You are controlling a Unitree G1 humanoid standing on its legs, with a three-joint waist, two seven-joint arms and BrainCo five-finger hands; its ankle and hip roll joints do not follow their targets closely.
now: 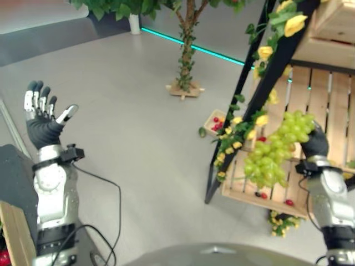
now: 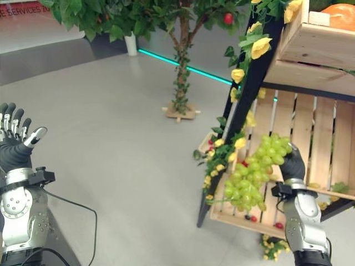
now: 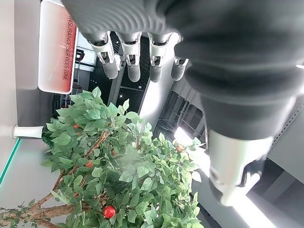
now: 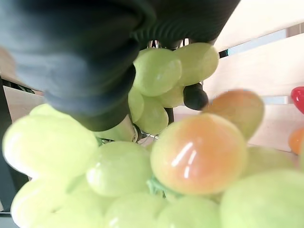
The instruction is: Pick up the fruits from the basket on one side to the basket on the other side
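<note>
A bunch of green grapes [image 1: 275,151] hangs in the air in front of the low wooden crate [image 1: 248,198] of a slanted stand. My right hand [image 1: 315,143] is behind the bunch's upper end and shut on it. In the right wrist view the grapes [image 4: 118,166] press close against the hand's dark cover, with one dark fingertip [image 4: 195,97] among them. My left hand [image 1: 41,119] is raised at the far left over bare floor, open and holding nothing; its straight fingers [image 3: 133,61] point at a leafy tree.
A black frame [image 1: 260,94] with yellow flowers carries the crates; an upper crate [image 2: 310,52] holds an orange fruit [image 2: 339,14]. A small basket of red fruit [image 1: 215,122] sits on the floor by the stand. A potted tree [image 1: 186,61] stands behind. A wooden box edge [image 1: 15,233] is at the lower left.
</note>
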